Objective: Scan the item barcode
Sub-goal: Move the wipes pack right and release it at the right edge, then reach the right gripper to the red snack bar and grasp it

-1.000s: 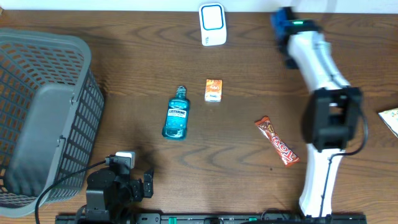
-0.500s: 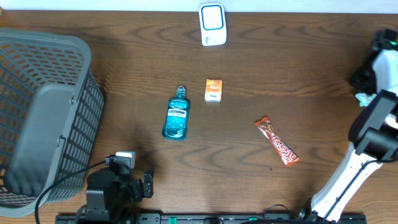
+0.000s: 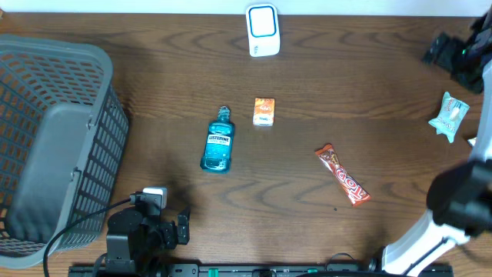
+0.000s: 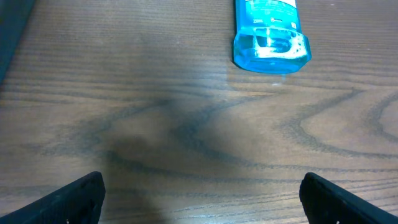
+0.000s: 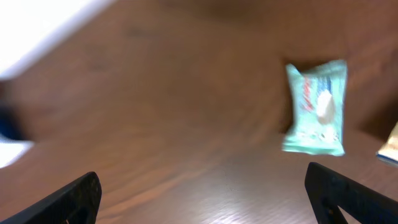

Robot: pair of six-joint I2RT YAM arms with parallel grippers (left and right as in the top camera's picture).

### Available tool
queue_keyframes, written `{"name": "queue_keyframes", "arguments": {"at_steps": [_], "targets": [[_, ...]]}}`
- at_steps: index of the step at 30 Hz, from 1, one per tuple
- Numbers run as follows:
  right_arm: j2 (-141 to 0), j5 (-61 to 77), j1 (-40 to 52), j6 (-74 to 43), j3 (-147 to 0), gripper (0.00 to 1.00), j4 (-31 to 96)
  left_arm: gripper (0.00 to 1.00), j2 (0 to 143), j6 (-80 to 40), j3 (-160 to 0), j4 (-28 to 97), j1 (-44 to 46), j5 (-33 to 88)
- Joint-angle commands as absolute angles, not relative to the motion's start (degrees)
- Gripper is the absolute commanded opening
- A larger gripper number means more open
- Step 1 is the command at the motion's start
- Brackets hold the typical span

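Both spread wide — left fingers (image 4: 71, 199) and right fingers (image 5: 348, 196) alike.

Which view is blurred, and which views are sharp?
Right wrist view: blurred mostly at the left and centre, the teal packet fairly clear. Left wrist view: fairly sharp, a soft shadow on the table near the mouthwash bottle. Overhead view: sharp across the table.
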State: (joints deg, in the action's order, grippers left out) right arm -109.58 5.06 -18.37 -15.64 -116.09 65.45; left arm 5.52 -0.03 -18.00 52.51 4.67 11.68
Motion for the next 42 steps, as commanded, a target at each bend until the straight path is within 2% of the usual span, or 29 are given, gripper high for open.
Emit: {"name": "queue_keyframes", "arguments": {"at_steps": [1, 7, 13, 20, 25, 31, 36, 42], "targets": [[-100.9, 7.2, -13.6, -13.3, -117.7, 0.99, 66.7, 1.0, 5.6, -0.3, -17.8, 52.7, 4.8, 11.8], [-92.3, 6.3, -3.9, -6.3, -117.6, 0.99, 73.2, 1.0, 5.6, -0.3, -17.8, 52.7, 4.8, 11.8], [-91.1, 0.0, 3.8, -4.3, -116.7, 0.99, 84.4, 1.0, 5.6, -0.3, -17.8, 52.7, 4.8, 11.8], [-91.0, -2.0, 13.3, 0.3, -106.6, 0.99, 87.2, 1.0, 5.6, -0.3, -17.8, 52.7, 4.8, 11.8], [-91.0, -13.1, 19.1, -4.4, -91.6, 0.99, 81.4, 1.0, 5.6, -0.3, -17.8, 52.7, 4.8, 11.8], [-91.0, -14.2, 23.7, -13.0, -72.5, 0.99, 66.0, 1.0, 5.6, -0.3, -17.8, 52.7, 4.8, 11.8], [-91.0, -12.6, 25.6, -13.5, -64.0, 0.99, 56.6, 1.0, 5.6, -0.3, -17.8, 52.7, 4.8, 11.8], [-91.0, -18.6, 25.5, -13.2, -55.7, 0.99, 49.2, 1.0, 5.6, -0.3, -17.8, 52.7, 4.8, 11.8]]}}
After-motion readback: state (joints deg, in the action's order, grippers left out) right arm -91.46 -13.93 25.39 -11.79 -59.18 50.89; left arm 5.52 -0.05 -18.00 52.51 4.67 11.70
